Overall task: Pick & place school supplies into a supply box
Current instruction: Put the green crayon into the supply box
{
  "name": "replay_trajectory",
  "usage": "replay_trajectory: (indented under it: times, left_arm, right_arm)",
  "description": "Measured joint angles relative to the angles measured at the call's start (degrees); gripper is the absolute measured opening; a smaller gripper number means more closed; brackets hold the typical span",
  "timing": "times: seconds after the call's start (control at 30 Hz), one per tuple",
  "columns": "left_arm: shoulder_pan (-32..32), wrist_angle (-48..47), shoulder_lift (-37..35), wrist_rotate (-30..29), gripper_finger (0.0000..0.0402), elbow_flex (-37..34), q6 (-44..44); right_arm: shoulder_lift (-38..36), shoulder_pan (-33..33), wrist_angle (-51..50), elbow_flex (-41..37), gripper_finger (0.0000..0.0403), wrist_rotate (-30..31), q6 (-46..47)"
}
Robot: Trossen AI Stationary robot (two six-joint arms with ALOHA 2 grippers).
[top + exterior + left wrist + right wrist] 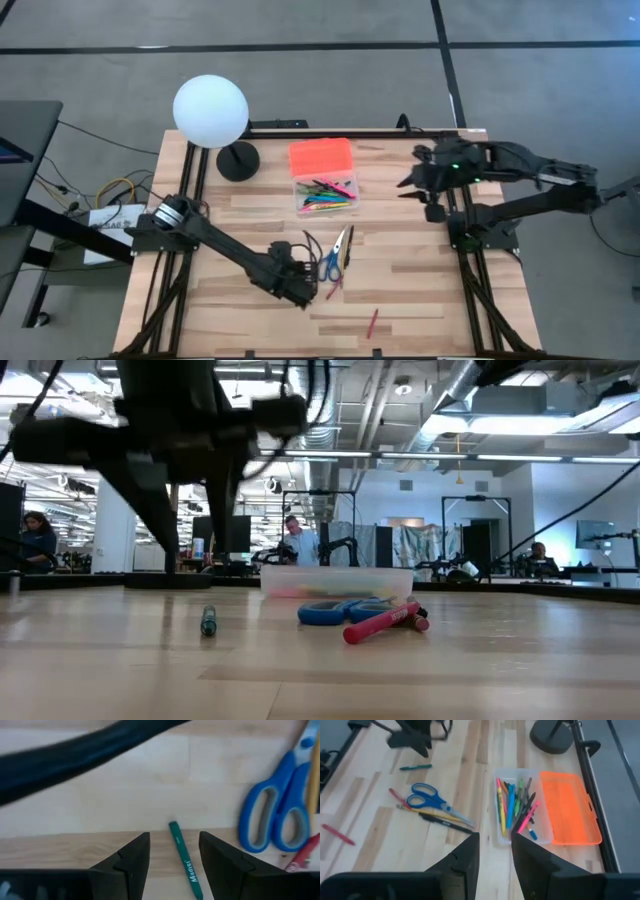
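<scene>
- Wooden table (400,290), a hall with people behind it.
- Left gripper (172,857) is low near the table's middle front, jaws apart, astride a green pen (182,857) lying on the wood, not gripping it.
- Scissors (333,258) and a black pen (442,821) lie just beside.
- A red pen (372,322) lies alone near the front edge.
- Box (325,196), toward the back edge, holds coloured pens; its orange lid (321,157) lies open behind it.
- Right gripper (412,182) hangs by the right edge, jaws partly apart, empty.

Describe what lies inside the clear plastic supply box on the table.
The clear plastic supply box holds a loose bundle of coloured pens and pencils: yellow, pink, green, blue, black. Whatever lies under the overlapping ones is hidden. Its orange ribbed lid lies open alongside.
</scene>
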Motion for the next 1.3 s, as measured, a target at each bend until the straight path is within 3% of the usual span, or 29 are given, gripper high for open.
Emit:
replay_trajectory:
  times: [0.3, 0.77, 1.3]
  left_arm:
    - [0.9, 9.2, 5.1, 5.1, 0.0165, 0.0, 0.7]
    - [1.9, 10.4, 7.9, 13.2, 0.0159, 0.4, 1.6]
    - [1.9, 10.5, 8.0, 15.7, 0.0042, 0.2, 8.8]
  right_arm:
    - [-10.0, 1.6, 0.0, -3.8, 0.0107, 0.0, 3.8]
    - [-14.3, 1.6, -0.4, -4.1, 0.0107, 0.6, 6.3]
    - [-14.3, 1.6, -1.4, -4.1, 0.0107, 1.3, 8.1]
